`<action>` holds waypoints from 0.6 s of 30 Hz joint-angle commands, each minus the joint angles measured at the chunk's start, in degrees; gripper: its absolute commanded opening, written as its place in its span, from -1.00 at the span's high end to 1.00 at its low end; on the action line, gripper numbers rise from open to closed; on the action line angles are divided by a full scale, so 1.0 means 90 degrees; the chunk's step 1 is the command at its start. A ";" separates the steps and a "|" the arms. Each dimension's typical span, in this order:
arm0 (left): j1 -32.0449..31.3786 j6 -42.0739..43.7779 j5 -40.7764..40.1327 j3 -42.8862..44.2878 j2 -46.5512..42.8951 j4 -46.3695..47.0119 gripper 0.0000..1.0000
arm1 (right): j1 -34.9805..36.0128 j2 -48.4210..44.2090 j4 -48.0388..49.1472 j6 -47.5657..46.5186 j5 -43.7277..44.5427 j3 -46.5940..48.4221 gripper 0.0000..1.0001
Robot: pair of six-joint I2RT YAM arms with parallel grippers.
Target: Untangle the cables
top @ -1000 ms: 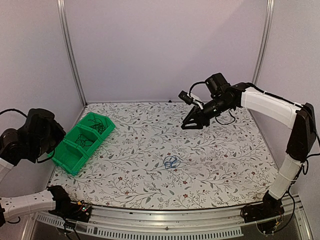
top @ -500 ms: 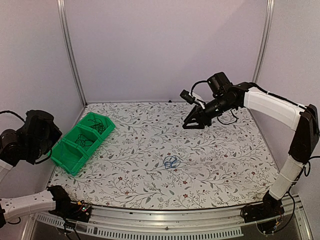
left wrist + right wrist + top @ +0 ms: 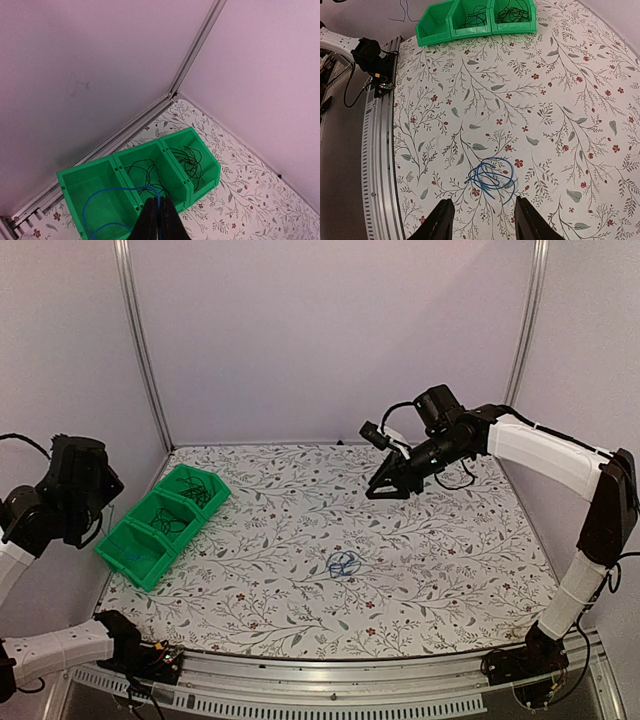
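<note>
Blue wire (image 3: 116, 188) is pinched in our left gripper (image 3: 159, 202), fingers pressed together at bottom centre, raised over the green bin (image 3: 209, 175). Our right gripper (image 3: 482, 205) hangs spread above a blue coil (image 3: 490, 179), lower centre. Black cables (image 3: 192, 160) fill two compartments.

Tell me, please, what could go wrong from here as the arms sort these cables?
1. The left gripper looks shut on a blue cable looping into the bin's end compartment; pulling could snag the black cables next door or drag the bin.
2. The right gripper hangs open, clear of the blue tangle; a grab at its middle might tighten it.
</note>
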 commanded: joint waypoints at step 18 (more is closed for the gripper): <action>0.3241 0.2434 0.2478 -0.1868 0.0606 0.3052 1.00 | 0.0099 -0.0122 -0.0137 -0.0238 0.0288 -0.0174 0.10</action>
